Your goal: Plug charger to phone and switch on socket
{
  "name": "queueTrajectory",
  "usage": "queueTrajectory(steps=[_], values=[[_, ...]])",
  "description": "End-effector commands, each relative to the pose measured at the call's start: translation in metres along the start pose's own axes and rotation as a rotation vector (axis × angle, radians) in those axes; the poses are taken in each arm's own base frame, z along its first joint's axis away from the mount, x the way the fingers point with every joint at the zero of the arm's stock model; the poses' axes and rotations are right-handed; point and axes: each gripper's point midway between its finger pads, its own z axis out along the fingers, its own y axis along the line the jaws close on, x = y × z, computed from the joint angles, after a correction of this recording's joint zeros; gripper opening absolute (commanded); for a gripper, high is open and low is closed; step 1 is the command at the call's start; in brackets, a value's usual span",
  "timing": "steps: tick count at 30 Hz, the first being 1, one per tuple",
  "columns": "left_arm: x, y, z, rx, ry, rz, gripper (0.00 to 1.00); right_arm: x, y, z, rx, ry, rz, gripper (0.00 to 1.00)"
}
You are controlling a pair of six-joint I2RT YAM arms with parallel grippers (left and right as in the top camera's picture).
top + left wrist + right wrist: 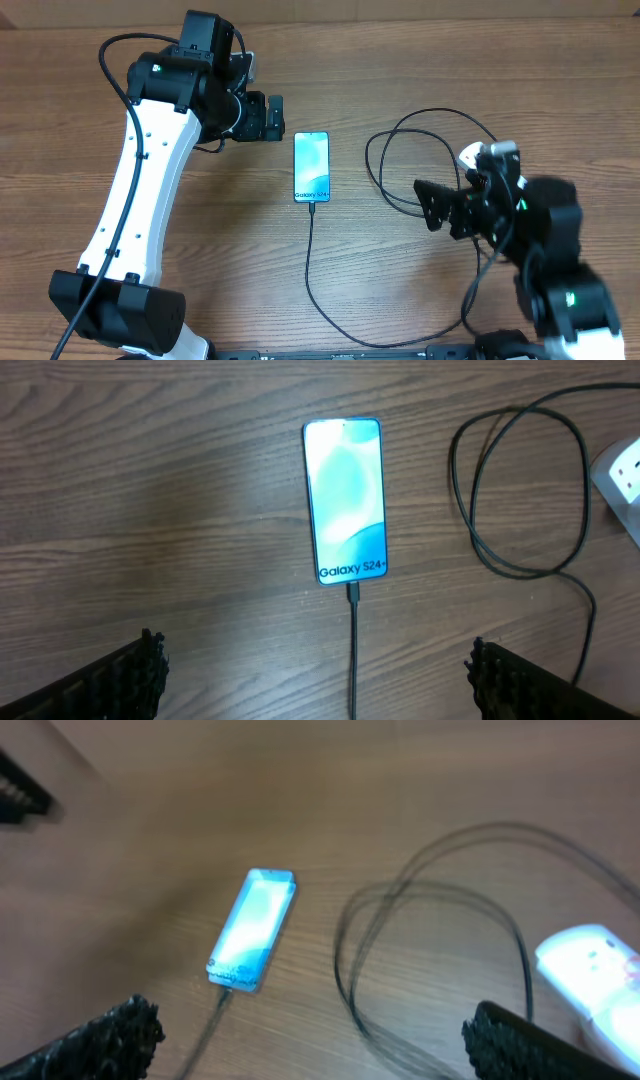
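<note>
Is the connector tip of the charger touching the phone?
Touching. The left wrist view shows the charger tip meeting the bottom edge of the phone, with no gap.

Wooden table [400,60]: phone [311,166], charger [308,250], socket [622,478].

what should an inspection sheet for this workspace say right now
surface: wooden table, brown grain
job's things: phone lying flat, screen lit; charger tip at the phone's bottom edge, looks plugged in; socket only partly in view, switch state cannot be told
clutter: nothing seen
grippers: left gripper open, empty, near the phone's top end; right gripper open, empty
cables: charger lead lies in loops beside the socket
surroundings: nothing seen
</note>
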Motion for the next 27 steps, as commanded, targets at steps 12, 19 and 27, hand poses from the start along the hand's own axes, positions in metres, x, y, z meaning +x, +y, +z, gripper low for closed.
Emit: queueTrajectory(steps=[12,19,27], values=[[-0.003,-0.003,-0.012,0.003,-0.037,0.003,1.00,0.054,-0.009,-0.008,-0.048,-0.444,-0.161,1.00],[-0.003,-0.003,-0.012,0.003,-0.037,0.003,1.00,0.062,-0.014,-0.011,-0.039,-0.509,-0.177,1.00],[-0.003,-0.003,-0.012,0.003,-0.037,0.003,0.99,0.070,-0.018,-0.005,-0.030,-0.490,-0.169,1.00]])
